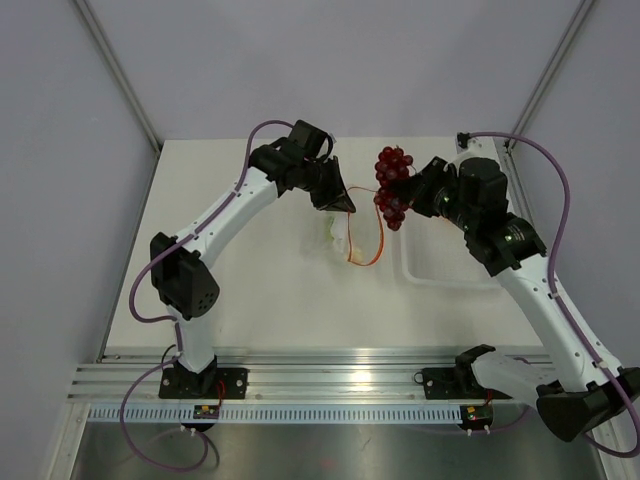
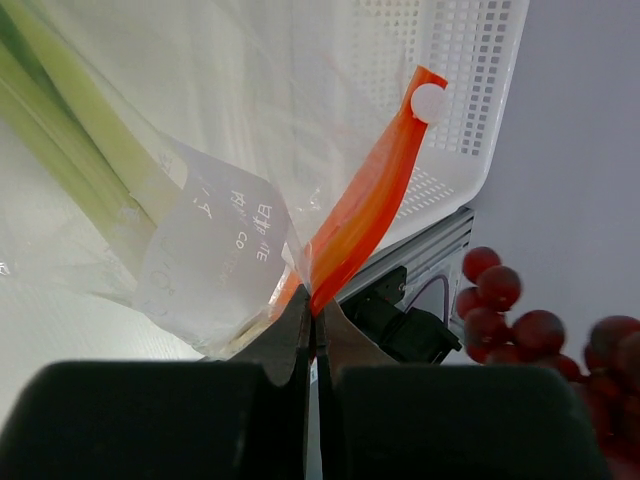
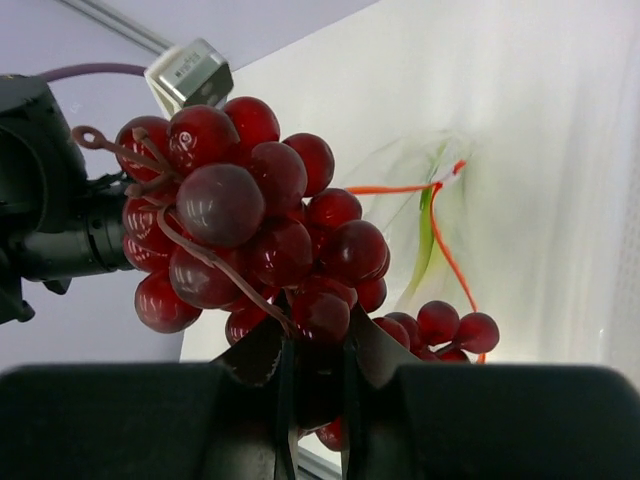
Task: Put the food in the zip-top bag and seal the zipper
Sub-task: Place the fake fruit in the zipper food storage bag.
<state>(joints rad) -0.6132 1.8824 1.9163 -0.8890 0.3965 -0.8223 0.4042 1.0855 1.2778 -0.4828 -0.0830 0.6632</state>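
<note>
My left gripper (image 1: 346,205) (image 2: 315,312) is shut on the orange-red zipper (image 2: 368,208) of the clear zip-top bag (image 2: 215,150) and holds the mouth up off the table. Pale-green vegetable stalks (image 2: 70,150) lie inside the bag (image 1: 345,240). My right gripper (image 1: 408,195) (image 3: 318,340) is shut on the bunch of dark red grapes (image 1: 392,185) (image 3: 250,220), held in the air just right of the bag's mouth. The grapes also show in the left wrist view (image 2: 530,325). The bag's zipper loop (image 3: 440,235) shows beyond the grapes. The peach-like fruit is out of view.
A white perforated basket (image 1: 440,265) lies on the table at the right, under my right arm. The white perforated basket (image 2: 460,90) shows behind the bag in the left wrist view. The table's back edge (image 1: 330,140) is close behind both grippers.
</note>
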